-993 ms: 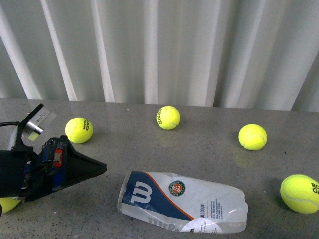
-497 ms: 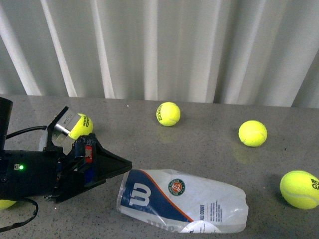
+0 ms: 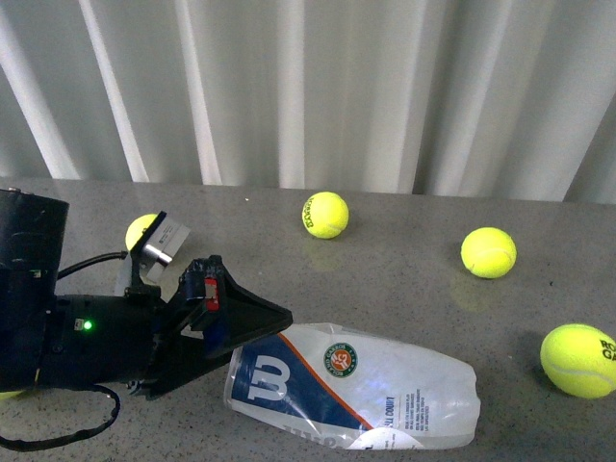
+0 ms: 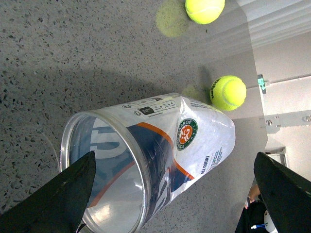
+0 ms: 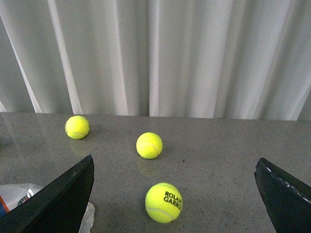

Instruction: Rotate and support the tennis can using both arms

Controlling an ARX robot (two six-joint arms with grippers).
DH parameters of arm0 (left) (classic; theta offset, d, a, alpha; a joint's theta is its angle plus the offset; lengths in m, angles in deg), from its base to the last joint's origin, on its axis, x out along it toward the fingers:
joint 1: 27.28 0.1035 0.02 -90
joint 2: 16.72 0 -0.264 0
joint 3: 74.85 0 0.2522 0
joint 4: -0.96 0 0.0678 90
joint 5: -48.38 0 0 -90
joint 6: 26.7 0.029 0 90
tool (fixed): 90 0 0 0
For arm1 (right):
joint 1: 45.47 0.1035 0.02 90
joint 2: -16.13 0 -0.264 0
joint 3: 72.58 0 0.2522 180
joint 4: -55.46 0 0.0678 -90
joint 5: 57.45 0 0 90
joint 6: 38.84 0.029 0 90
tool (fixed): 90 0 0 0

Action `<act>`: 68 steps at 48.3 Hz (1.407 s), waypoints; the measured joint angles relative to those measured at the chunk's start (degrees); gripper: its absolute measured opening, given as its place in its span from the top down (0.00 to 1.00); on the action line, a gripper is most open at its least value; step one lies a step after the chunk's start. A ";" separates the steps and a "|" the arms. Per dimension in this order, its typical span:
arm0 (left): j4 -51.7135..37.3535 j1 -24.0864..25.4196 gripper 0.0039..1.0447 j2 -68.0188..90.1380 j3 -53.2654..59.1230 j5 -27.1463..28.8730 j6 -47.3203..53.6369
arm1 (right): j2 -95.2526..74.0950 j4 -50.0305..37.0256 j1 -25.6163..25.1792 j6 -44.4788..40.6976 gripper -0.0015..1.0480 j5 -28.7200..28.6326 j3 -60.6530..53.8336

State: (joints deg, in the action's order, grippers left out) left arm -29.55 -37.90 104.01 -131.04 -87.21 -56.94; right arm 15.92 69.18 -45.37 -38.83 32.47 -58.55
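Observation:
The tennis can (image 3: pixel 366 385) lies on its side on the grey table, its open mouth pointing left and its crumpled closed end pointing right. My left gripper (image 3: pixel 260 327) is open, its black fingers reaching the rim of the mouth. In the left wrist view the can (image 4: pixel 184 141) lies between the spread fingertips (image 4: pixel 73 194) of the left gripper (image 4: pixel 175 194). The right arm is outside the front view. My right gripper (image 5: pixel 175 196) is open over the table, holding nothing. A corner of the can (image 5: pixel 19 196) shows at that view's edge.
Yellow tennis balls lie around the can: one at the back centre (image 3: pixel 325 214), one back right (image 3: pixel 488 252), one at the right edge (image 3: pixel 577 360), and one half hidden behind the left arm (image 3: pixel 141 229). A white curtain (image 3: pixel 308 87) closes off the far edge.
My left arm has moved right and forward, from well left of the can up to its open mouth. The can and balls stay in place.

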 joint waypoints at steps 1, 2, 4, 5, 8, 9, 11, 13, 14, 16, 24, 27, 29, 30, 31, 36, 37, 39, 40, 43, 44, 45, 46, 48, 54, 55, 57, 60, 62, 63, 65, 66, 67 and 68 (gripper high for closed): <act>-0.09 -0.17 0.06 0.17 -0.09 0.02 -0.15 | 0.00 0.00 0.00 0.00 0.07 0.00 0.00; -0.09 -0.44 0.06 0.37 -0.22 0.09 -0.37 | 0.00 0.00 0.00 0.00 0.07 0.00 0.00; 0.28 -0.94 0.06 0.70 -0.50 0.66 -0.33 | 0.00 0.00 0.00 0.00 0.07 0.00 0.00; 0.33 -1.07 0.06 0.83 -0.57 0.72 -0.35 | 0.00 0.00 -0.02 0.00 0.07 0.00 0.00; 0.09 -1.86 0.06 1.55 -0.79 0.68 -0.77 | 0.00 0.00 0.00 0.00 0.07 0.00 0.00; 0.04 -1.99 0.06 1.66 -0.81 0.70 -0.85 | 0.00 0.00 0.00 0.00 0.07 0.00 0.00; -0.04 -2.49 0.06 2.21 -0.98 0.74 -1.22 | 0.00 0.00 0.00 0.00 0.07 0.00 0.00; -0.11 -2.86 0.06 2.56 -1.11 0.83 -1.60 | 0.00 0.00 -0.02 0.00 0.07 0.00 0.00; -0.26 -3.08 0.06 2.89 -1.25 0.87 -1.73 | 0.00 0.00 0.00 0.00 0.07 0.00 0.00; -0.57 -3.45 0.06 3.48 -1.57 1.20 -2.47 | 0.00 0.00 -0.02 0.00 0.07 0.00 0.00; -2.34 -4.63 0.24 5.42 -3.10 1.97 -6.12 | 0.00 0.00 0.00 0.00 0.07 0.00 0.00; -2.64 -4.79 0.32 5.70 -3.43 2.10 -7.04 | 0.00 0.00 -0.02 0.00 0.07 0.00 0.00; -2.58 -4.83 0.37 5.81 -3.67 2.27 -7.56 | 0.00 0.00 0.00 0.00 0.07 0.00 0.00; -2.60 -4.83 0.41 5.88 -3.78 2.32 -7.67 | 0.00 0.00 0.00 0.00 0.07 0.00 0.00; -2.60 -4.83 0.44 5.90 -3.87 2.32 -7.89 | 0.00 0.00 0.00 0.00 0.07 0.00 0.00; -0.90 -4.70 0.59 5.70 -3.98 2.23 -7.96 | 0.00 0.00 0.00 0.00 0.07 0.00 0.00; -0.63 -4.63 0.61 5.66 -3.98 2.16 -7.96 | 0.00 0.00 0.00 0.00 0.07 0.00 0.00; 0.24 -4.39 0.68 5.38 -3.96 1.90 -7.74 | 0.00 0.00 0.00 0.00 0.07 0.00 0.00; 0.50 -4.33 0.70 5.27 -3.96 1.90 -7.65 | 0.00 0.00 -0.02 0.00 0.07 0.00 0.00; 2.32 -3.76 0.80 3.91 -3.76 1.60 -6.84 | 0.00 0.00 -0.02 0.00 0.07 0.00 0.00; 2.82 -3.54 0.83 3.19 -3.56 1.40 -6.58 | 0.00 0.00 -0.02 0.00 0.07 0.00 0.00; 3.06 -3.41 0.85 2.86 -3.50 1.38 -6.36 | 0.00 0.00 0.00 0.00 0.07 0.00 0.00; 3.63 -3.15 0.88 2.03 -3.28 1.01 -5.90 | 0.00 0.00 0.00 0.00 0.07 0.00 0.00; 5.51 -2.49 0.95 0.07 -2.93 0.33 -4.81 | 0.00 0.00 0.00 0.00 0.07 0.00 0.00; 10.25 -0.72 0.97 -6.75 -1.33 -0.63 -0.98 | 0.00 0.00 0.00 0.00 0.07 0.00 0.00; 11.63 -0.44 0.97 -8.02 -1.20 -0.48 0.04 | 0.00 0.00 0.00 0.00 0.07 0.00 0.00; 13.81 -0.11 0.97 -9.90 -1.05 -0.39 1.68 | 0.00 0.00 0.00 0.00 0.07 0.00 0.00; 18.40 0.28 0.97 -13.27 -1.05 0.48 5.20 | 0.00 0.00 0.00 0.00 0.07 0.00 0.00; 22.67 0.31 0.97 -16.15 -1.20 1.66 8.63 | 0.00 0.00 0.00 0.00 0.07 0.00 0.00; 24.90 0.24 0.97 -17.68 -1.38 1.92 10.84 | 0.00 0.00 -0.02 0.00 0.07 -0.02 0.00; 30.67 -0.37 0.97 -21.38 -2.32 2.78 15.67 | 0.00 0.00 0.00 0.00 0.07 0.00 0.00; 34.21 -0.92 0.97 -23.52 -3.34 3.50 18.56 | 0.00 0.00 0.00 0.00 0.07 0.00 0.00; 37.59 -1.60 0.97 -25.49 -4.61 4.20 21.49 | 0.00 0.00 0.00 0.00 0.07 0.00 0.00; 39.89 -2.10 0.97 -26.77 -5.60 4.74 23.52 | 0.00 0.00 0.00 0.00 0.07 0.00 0.00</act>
State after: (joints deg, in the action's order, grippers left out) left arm 10.33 -39.99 77.23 -136.64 -82.46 -33.42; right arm 15.92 69.18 -45.37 -38.83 32.47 -58.55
